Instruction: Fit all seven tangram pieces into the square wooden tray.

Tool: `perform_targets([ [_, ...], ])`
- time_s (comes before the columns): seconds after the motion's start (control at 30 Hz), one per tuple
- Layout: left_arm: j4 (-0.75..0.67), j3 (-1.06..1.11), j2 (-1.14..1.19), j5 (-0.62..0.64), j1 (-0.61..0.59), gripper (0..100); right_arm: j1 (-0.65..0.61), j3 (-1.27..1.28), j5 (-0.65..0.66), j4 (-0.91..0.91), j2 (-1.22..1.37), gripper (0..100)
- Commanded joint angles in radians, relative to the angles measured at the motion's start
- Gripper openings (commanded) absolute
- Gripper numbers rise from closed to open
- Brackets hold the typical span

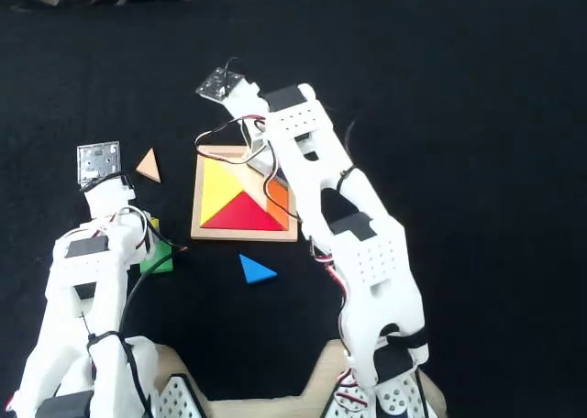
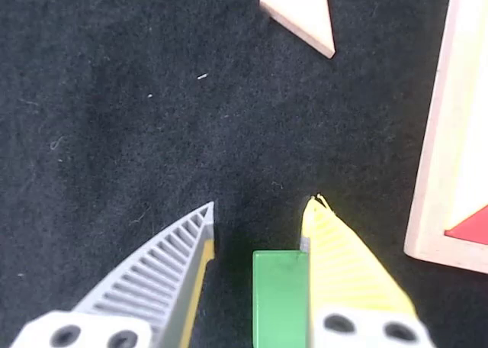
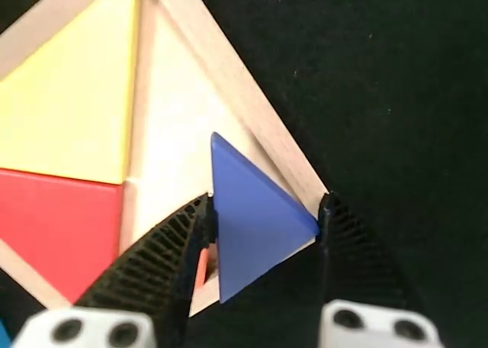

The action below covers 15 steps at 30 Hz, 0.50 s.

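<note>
Closest to the arms' bases, a flat sky-blue triangle (image 1: 257,269) lies alone on the black cloth-covered counter (image 1: 459,161), whose nap is flecked with lint. Just left of it, the left pincer (image 2: 263,211) stands spread around a smooth green block (image 2: 280,294). The block touches the ribbed yellow finger (image 2: 343,264), with a gap between it and the ribbed grey finger (image 2: 171,256).

Next comes the square wooden tray (image 1: 243,235), pale and raised at the rim. Inside it, a large glossy yellow triangle (image 1: 220,189) and a large red triangle (image 1: 243,214) meet along straight edges. An orange piece (image 1: 278,198) sits by the right wall, partly covered from above by the white right arm and its cables.

At the tray's far corner the right pincer (image 3: 267,203) pinches a smooth dark blue triangle (image 3: 255,226) between its black ridged fingers. The triangle overlaps the rim, and its point lies over the bare wood of the tray floor.

Left of the tray, a pale unpainted wooden triangle (image 1: 149,166) lies flat on the cloth, apart from everything else.
</note>
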Motion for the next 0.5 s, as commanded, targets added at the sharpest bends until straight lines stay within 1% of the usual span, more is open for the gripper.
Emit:
perform_targets([
  [0.0, -0.015, -0.008, -0.011, -0.002, 0.013, 19, -0.015, -0.058, -0.063, -0.002, -0.008, 19.8],
  [0.13, -0.015, -0.008, -0.011, -0.002, 0.013, 19, -0.015, -0.048, -0.097, -0.023, -0.008, 19.8],
  [0.47, -0.015, -0.008, -0.011, -0.002, 0.013, 19, -0.032, -0.047, -0.127, -0.023, -0.004, 19.8],
])
